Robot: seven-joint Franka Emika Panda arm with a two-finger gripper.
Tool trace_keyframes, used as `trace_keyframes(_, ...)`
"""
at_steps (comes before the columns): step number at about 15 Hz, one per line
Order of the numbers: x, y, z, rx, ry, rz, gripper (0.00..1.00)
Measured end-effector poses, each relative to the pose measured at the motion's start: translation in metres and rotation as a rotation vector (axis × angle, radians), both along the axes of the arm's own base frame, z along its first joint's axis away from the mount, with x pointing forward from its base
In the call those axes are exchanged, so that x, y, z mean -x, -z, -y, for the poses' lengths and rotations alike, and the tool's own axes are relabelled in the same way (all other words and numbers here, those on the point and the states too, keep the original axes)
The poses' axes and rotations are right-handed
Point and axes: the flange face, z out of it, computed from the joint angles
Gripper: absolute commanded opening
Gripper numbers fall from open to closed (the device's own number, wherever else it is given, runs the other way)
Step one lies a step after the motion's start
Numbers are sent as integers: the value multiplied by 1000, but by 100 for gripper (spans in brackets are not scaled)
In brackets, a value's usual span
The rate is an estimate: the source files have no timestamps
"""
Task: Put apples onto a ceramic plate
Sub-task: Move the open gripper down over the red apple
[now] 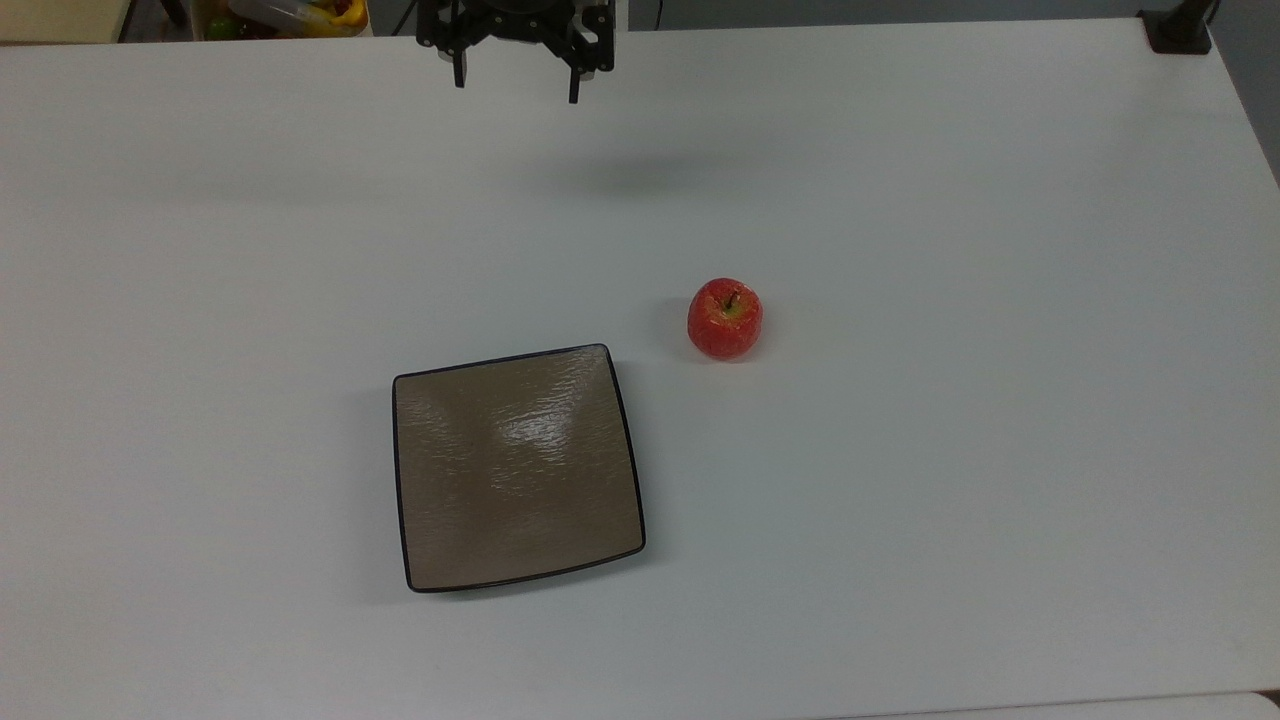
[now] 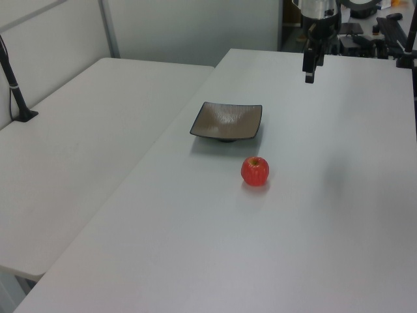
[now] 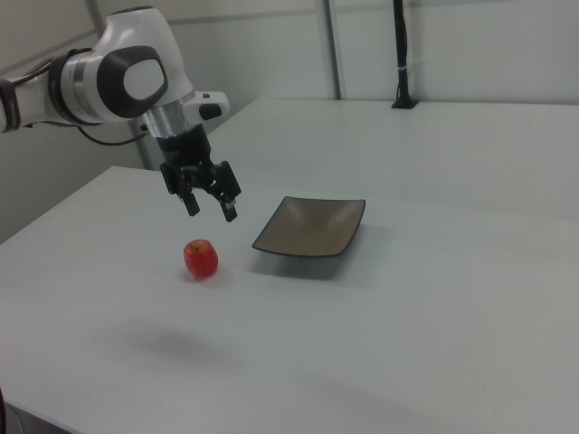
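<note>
Here a white table [image 1: 900, 500] is filling most of the top view, running from the upper edge down to the bottom of the frame. In the right view the robot arm [image 3: 118, 77] is reaching in from the upper left of the frame, its white and grey joints bending down toward the tabletop.

The ceramic plate [image 1: 515, 468] is lying flat on the table, a little left of centre and in the lower half of the top view; it is square, glossy brown, rippled, edged by a thin dark rim, and it is carrying nothing. In the left view it is sitting just above the middle of the frame [image 2: 227, 121], and in the right view just right of centre [image 3: 310, 226].

The gripper [image 1: 516, 80] is hanging at the top edge of the top view, above the table and well apart from both plate and fruit, its two black fingers spread wide with nothing between them. In the right view it is hovering at upper left of centre [image 3: 211, 206].

The apple [image 1: 725, 319] is resting on the bare table, stem up, near the plate's upper right corner in the top view but not touching it.
</note>
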Motion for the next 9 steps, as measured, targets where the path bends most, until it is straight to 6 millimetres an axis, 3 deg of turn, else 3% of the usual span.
trace_keyframes(9,2,13,-20,5,-42,-36,100)
